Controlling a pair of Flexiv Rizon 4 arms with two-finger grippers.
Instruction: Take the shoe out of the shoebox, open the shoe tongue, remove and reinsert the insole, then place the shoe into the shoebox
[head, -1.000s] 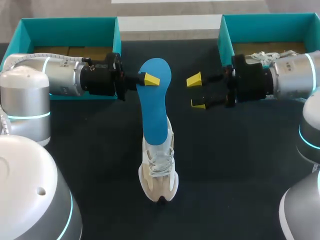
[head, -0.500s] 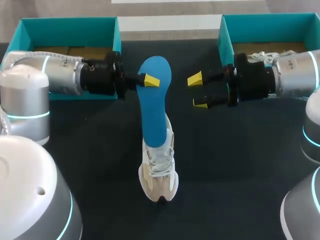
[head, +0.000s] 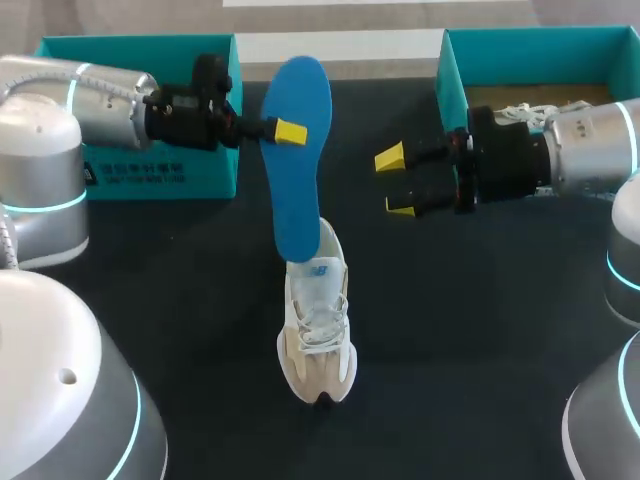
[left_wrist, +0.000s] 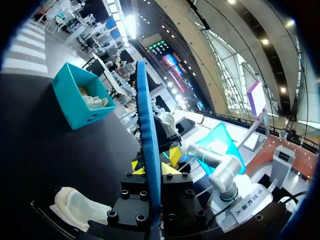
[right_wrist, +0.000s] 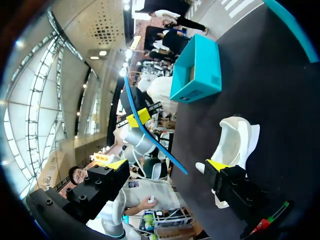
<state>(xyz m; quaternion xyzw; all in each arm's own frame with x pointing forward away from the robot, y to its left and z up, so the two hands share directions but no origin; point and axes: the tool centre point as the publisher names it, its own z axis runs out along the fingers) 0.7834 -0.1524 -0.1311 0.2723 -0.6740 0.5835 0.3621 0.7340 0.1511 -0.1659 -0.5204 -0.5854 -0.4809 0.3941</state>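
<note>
Left gripper (head: 289, 132), clenched on the blue insole (head: 297, 170), is lifting it up and far-left; its near end is now barely touching the shoe (head: 317, 330) at mid-table. Right gripper (head: 395, 183) is staying spread and empty to the right. Removal is looking nearly done.

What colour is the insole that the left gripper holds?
The insole is blue; clearest in head view.
</note>
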